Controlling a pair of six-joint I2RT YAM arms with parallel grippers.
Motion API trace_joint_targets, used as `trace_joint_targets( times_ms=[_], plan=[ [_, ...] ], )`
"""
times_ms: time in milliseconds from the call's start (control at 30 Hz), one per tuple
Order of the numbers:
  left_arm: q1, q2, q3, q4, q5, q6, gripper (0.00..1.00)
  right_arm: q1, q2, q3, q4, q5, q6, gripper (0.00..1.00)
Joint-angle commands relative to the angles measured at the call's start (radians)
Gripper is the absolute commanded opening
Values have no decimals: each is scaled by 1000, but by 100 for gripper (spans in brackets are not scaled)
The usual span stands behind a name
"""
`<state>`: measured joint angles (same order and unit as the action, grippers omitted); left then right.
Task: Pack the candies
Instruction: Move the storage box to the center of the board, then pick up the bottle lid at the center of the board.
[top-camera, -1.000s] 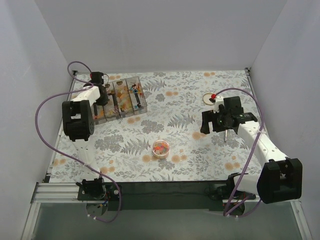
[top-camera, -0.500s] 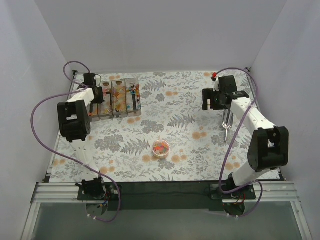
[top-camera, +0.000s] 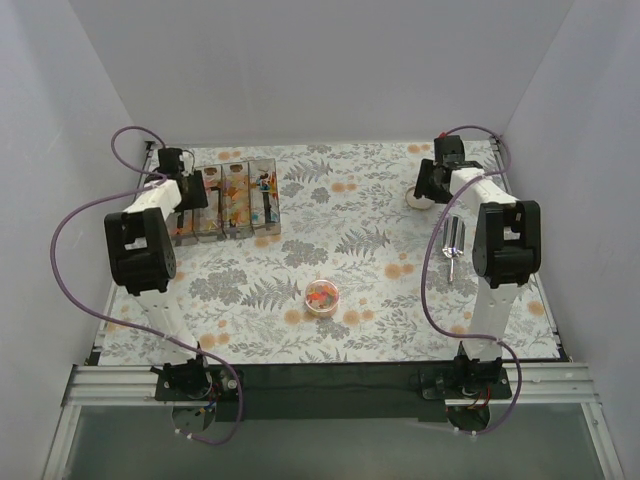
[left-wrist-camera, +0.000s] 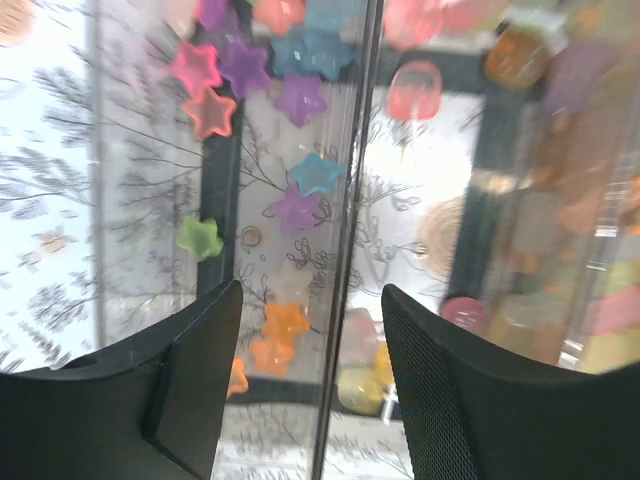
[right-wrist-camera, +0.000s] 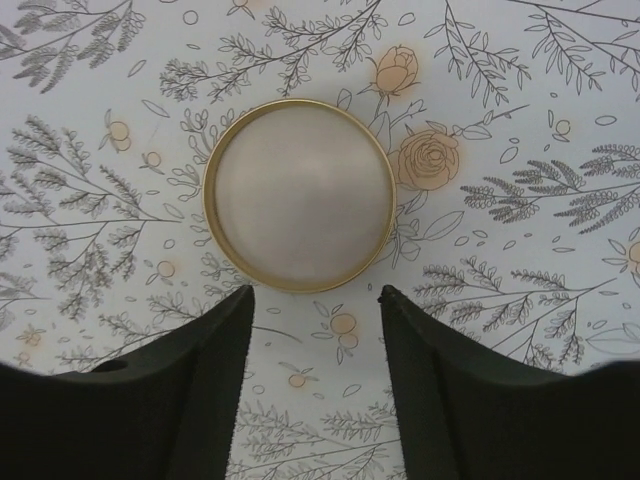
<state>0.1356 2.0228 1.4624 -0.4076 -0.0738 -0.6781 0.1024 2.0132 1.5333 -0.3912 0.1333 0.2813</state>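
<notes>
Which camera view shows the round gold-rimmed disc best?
The right wrist view: the round gold-rimmed disc lies whole and sharp on the tablecloth, just ahead of the open right pincer. The top external view shows only a small pale part beside that arm. The left wrist view does not show it.

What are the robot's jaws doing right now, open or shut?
Left gripper: open, holding nothing, over the clear box.
Right gripper: open, holding nothing, over the round lid.
</notes>
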Motion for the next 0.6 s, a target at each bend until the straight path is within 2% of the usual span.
trace_joint_targets(
  times_ms=[0,67,167,333,533,567],
  plan=[
    [4,-157,10,9,-21,-89,57,-16,41,70,26,13,13,55],
    [6,-190,16,9,-29,-139,57,-29,65,82,29,-6,16,46],
    [2,-262,15,3,-24,-185,57,-32,96,94,31,-3,-2,45],
    [-11,-363,-22,4,60,-271,57,-44,101,96,32,31,-16,45],
    [-111,-414,-62,-10,72,-278,57,-53,99,103,32,46,-36,45],
    [-154,-415,-68,-13,72,-273,57,-56,102,105,34,45,-34,45]
  ],
)
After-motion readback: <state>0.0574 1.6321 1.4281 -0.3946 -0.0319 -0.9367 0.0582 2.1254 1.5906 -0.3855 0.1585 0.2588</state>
